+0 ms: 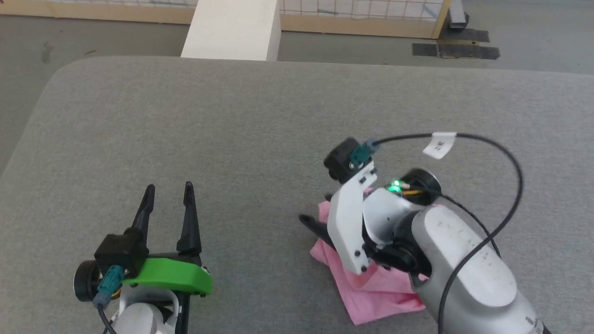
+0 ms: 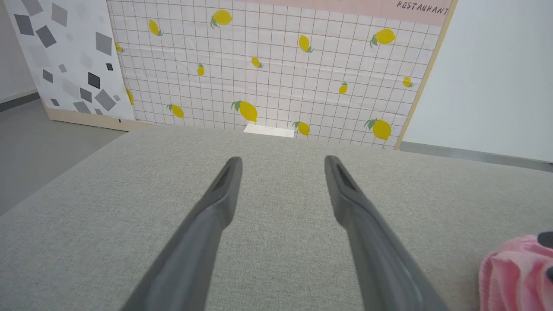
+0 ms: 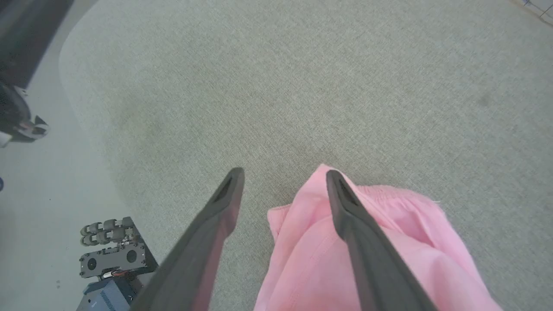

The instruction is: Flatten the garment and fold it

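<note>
Right gripper (image 3: 283,179) is seen in its wrist view with its two dark fingers spread wide and nothing clamped between them. One finger is laid across the pink garment (image 3: 410,246) and the other is set over the bare grey upholstered surface (image 3: 302,77) just beside the cloth's edge. Whether the finger over the cloth actually touches it cannot be told. In the head view the garment (image 1: 371,292) is found as a crumpled, unflattened heap at the near right of the surface, much of it covered by the right arm's white wrist bracket and pale forearm, so its full outline is hidden. Two dark fingertips are made out there, one poking past the cloth's left edge and the other just showing at its upper edge. A gathered hem is visible along the garment's far edge in the right wrist view, while its near part is cut off by the frame. Left gripper (image 1: 169,186) is held wide open and empty over bare surface, well apart from the garment, which is caught in the left wrist view as a pink bulge (image 2: 510,272) cut off at the lower right corner.
</note>
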Controlling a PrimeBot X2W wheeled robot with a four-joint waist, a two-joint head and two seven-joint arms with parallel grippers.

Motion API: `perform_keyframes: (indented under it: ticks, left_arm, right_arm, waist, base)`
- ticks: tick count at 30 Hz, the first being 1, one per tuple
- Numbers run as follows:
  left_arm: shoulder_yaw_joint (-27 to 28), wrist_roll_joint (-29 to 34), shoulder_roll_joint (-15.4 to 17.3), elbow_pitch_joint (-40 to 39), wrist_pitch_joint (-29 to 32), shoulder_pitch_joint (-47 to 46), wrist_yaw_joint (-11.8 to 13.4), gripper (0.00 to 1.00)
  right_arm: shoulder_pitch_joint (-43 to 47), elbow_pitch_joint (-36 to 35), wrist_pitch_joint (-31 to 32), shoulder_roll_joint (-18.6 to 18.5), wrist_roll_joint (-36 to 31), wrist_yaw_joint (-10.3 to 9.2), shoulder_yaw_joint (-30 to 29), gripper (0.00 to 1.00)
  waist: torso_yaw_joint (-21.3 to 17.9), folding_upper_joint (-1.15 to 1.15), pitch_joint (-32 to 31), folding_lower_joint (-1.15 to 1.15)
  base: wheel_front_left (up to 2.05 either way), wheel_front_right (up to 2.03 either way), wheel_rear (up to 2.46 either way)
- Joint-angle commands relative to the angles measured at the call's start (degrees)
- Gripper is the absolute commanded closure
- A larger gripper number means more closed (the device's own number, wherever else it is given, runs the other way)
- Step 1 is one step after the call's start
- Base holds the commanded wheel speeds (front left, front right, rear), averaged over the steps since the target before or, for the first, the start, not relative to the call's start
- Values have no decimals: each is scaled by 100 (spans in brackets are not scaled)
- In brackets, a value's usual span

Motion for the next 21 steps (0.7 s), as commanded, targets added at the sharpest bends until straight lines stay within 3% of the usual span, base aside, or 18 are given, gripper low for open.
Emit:
perform_keyframes:
  ticks: [1,6,11,17,21]
  left_arm:
    - [16,28,24,7,-27,77,-28,0]
    - [59,47,36,-8,-27,101,-35,0]
    - [82,68,38,-56,-27,171,-31,0]
    - [75,74,44,-79,-27,159,-64,0]
    - [37,98,15,-66,-27,118,-85,0]
  right_arm:
    - [-113,-119,-118,21,127,-9,-28,0]
    - [-98,-725,-537,-53,368,-9,-491,0]
    - [444,-1159,-728,-370,151,-9,-1512,0]
    - [1399,-1180,-629,-629,-415,-9,-2777,0]
    - [1961,-934,-481,-651,-750,-9,-3107,0]
  waist:
    - [-97,0,-80,0]
    - [-285,0,-207,0]
    - [-428,0,-278,0]
    - [-450,0,-221,0]
    - [-387,0,-167,0]
  base:
    - [0,0,0]
    - [0,0,0]
    - [0,0,0]
    - [0,0,0]
    - [0,0,0]
